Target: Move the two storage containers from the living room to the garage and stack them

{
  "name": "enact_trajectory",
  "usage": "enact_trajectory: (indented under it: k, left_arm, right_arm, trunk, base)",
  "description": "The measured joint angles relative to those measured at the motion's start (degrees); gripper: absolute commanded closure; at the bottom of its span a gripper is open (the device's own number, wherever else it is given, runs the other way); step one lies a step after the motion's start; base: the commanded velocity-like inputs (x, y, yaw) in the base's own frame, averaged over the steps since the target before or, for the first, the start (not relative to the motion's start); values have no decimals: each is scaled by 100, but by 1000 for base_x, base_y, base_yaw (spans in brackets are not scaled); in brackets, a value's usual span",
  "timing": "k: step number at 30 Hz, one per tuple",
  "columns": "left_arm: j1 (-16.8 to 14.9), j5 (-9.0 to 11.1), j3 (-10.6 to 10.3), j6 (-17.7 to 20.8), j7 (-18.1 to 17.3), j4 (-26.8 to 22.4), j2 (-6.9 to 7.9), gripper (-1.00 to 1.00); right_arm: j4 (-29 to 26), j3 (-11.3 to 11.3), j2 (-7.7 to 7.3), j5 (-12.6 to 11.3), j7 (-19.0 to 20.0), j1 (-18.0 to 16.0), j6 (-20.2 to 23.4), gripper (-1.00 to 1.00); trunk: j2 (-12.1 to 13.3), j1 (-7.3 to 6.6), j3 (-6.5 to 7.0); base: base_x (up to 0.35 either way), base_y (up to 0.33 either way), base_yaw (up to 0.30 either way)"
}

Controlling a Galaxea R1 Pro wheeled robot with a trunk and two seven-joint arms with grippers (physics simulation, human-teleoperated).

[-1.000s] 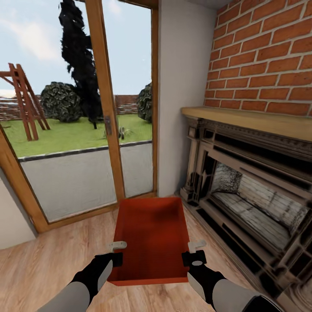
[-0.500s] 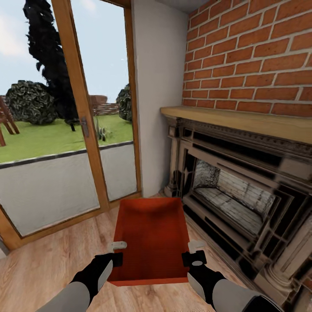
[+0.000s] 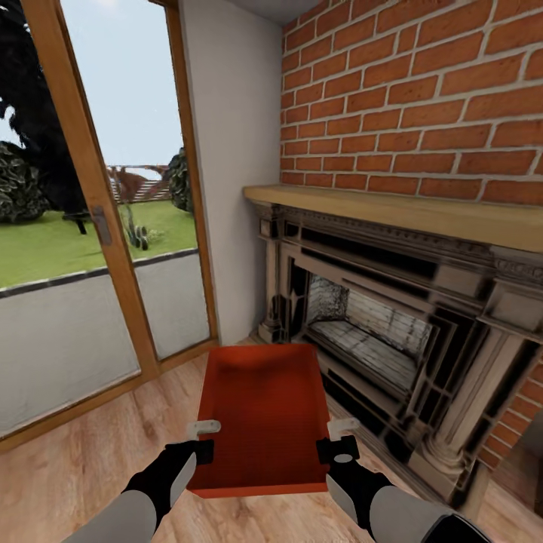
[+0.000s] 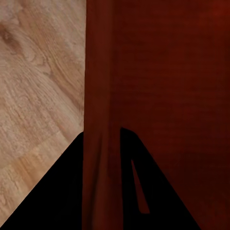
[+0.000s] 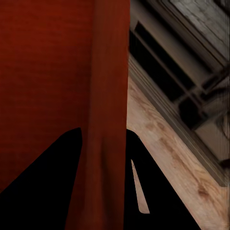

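Observation:
One orange-red storage container hangs level in front of me, above the living room's light wood-plank floor. My left gripper is shut on the container's left long wall and my right gripper is shut on its right long wall, both near the end closest to me. In the left wrist view the ribbed red wall runs between the dark fingers of my left gripper. The right wrist view has the other wall clamped in my right gripper. The second container is out of view.
A dark carved fireplace with a wooden mantel and a red brick wall stands close on the right, just past the container's far right corner. Wood-framed glass doors fill the left. A pale wall strip separates them.
The whole view has swung to the right: doors and fireplace slid left in the picture. Container and both grippers keep the same place in front of me.

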Motion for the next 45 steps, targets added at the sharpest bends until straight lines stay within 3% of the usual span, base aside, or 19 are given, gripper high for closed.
enact_trajectory:
  k: [45]
  left_arm:
    - [0,0,0,0,0,-1,0,100]
  right_arm:
    - [-2,4,-1,-4,0,0,0,100]
  trunk:
    - [0,0,0]
  base:
    - [0,0,-287]
